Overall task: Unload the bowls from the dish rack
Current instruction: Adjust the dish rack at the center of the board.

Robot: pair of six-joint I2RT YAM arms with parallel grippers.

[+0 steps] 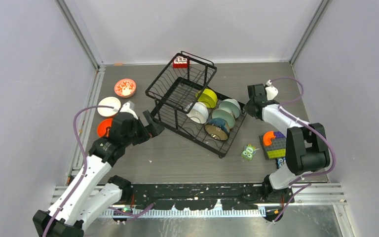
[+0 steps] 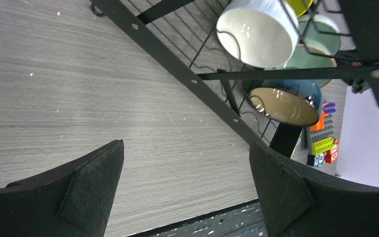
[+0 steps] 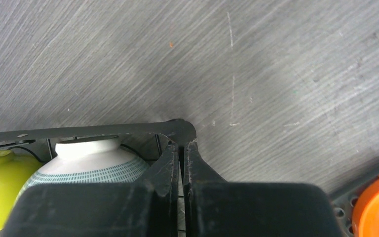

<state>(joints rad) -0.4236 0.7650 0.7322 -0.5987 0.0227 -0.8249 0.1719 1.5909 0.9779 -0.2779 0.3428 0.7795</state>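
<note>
**Left gripper** (image 1: 151, 127): The jaws stand wide with nothing between them. It hangs well above the table (image 1: 187, 165), just outside the near-left corner of the dish rack (image 1: 164, 109).

**Governing relation:** The loaded bowls lie ahead and to the right of this gripper. The rack's near-left frame bar runs slantwise between the gripper and the bowls.
- The dark bowl (image 1: 217, 130), tan inside, stands on edge at the near end of the row.
- The ribbed white bowl (image 1: 198, 112) stands on edge just beyond it.
- In the left wrist view both mouths are turned towards the open jaws.

**Further in:** Two mint bowls (image 1: 228, 109) stand on edge, and the lime-yellow bowl (image 1: 208, 97) is behind them. The row runs along the lower tray from near-left to far-right.

**Right gripper** (image 3: 182, 144): The fingers are pressed together and the tips touch the rack's right corner rim, beside a mint bowl. I cannot tell whether a wire is pinched between them.

**Outside the rack:** On the table left of the left arm lie an orange bowl (image 1: 102, 128), a plain white bowl (image 1: 108, 106) and a red-patterned bowl (image 1: 125, 88).

**Assessment:** Five bowls are yet to come out. The left arm is the readier, being open and closest to the white and dark bowls. In my judgement its reach must clear the frame bar first, then close on one wall of a bowl across its rim.
</note>
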